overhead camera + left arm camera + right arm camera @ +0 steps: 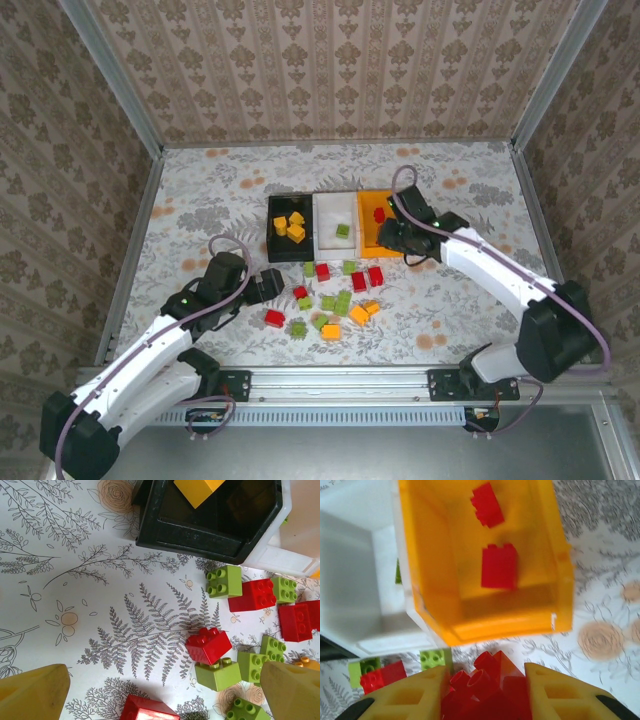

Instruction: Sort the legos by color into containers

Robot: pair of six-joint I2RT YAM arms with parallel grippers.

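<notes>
Red lego [492, 695] between right hand's [485, 676] fingers [410, 697], seemingly snug.

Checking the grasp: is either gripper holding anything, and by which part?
The right gripper pinches a red lego by its opposite sides; the left gripper is open and empty.

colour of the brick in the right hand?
Red. The brick shows best in the right wrist view.
</notes>
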